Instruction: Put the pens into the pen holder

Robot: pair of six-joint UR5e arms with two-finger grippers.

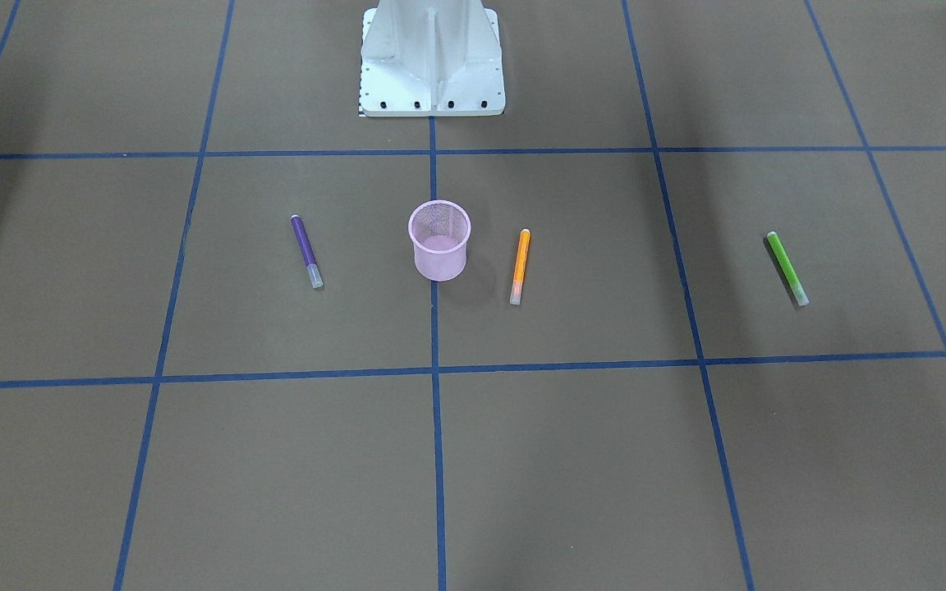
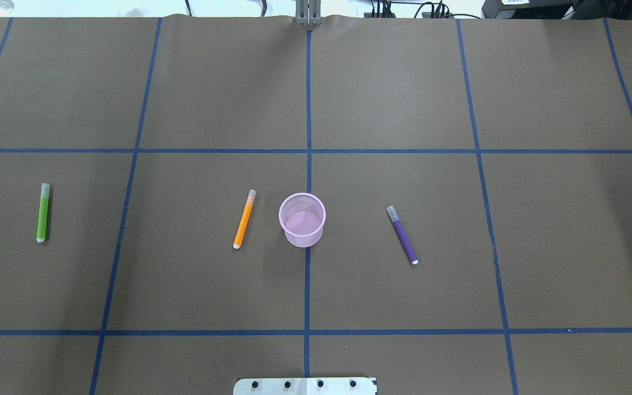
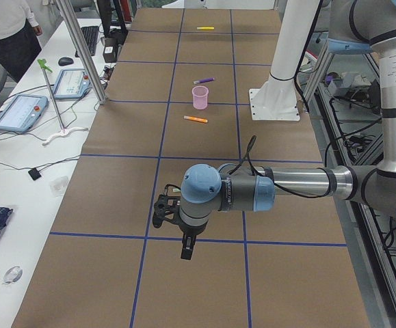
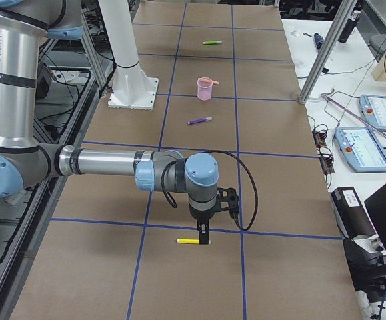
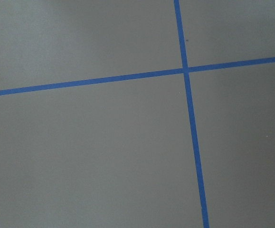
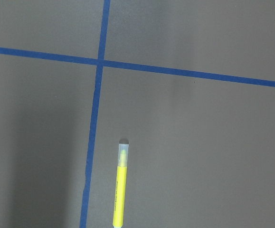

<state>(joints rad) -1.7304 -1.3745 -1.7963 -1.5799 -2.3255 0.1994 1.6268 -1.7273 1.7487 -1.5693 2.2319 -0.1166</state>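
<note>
Brown taped bench [image 2: 404, 82], yellow pen [image 4: 190, 241] well below the right claw [image 4: 205, 240]; can't tell if it or the left claw [image 3: 186, 251] is open.

Left claw [image 3: 186, 253], right claw [image 4: 204, 239]: both pointing straight down; jaw state unclear.

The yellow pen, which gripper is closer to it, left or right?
Right. The right gripper hangs high above the yellow pen, near one end of it. The left gripper hangs at the opposite end of the table, with the pink pen holder in between.
</note>
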